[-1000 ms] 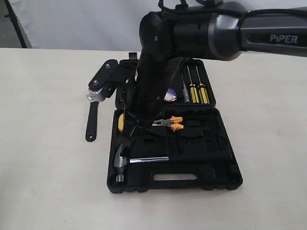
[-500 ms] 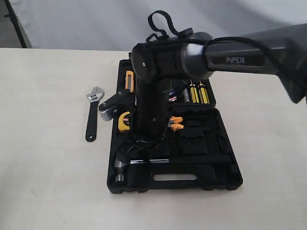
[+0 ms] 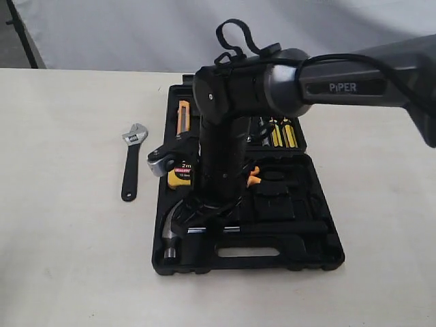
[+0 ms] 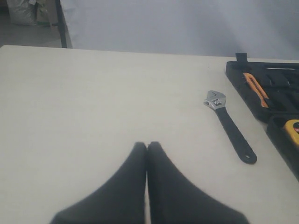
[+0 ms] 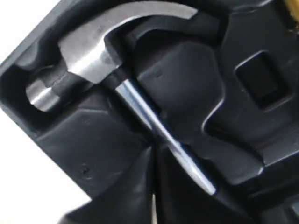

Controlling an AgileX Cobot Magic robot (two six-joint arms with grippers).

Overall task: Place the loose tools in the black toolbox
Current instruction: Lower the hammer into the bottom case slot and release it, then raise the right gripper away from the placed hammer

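The hammer [image 3: 170, 228] lies in its recess at the seven o'clock corner of the toolbox [image 3: 320, 253], the right gripper [image 5: 153, 148] clenched empty over it, while the wrench [image 3: 129, 167] lies on the table [image 3: 68, 252] at nine o'clock, left gripper [image 4: 146, 145] clenched empty too.

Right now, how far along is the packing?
Done: steel claw hammer with black handle sits in its recess in the black plastic toolbox. In hand: nothing; right gripper shut, empty, by the shaft. Remaining: black-handled silver-headed adjustable wrench lies on the table; tape roll out of sight.
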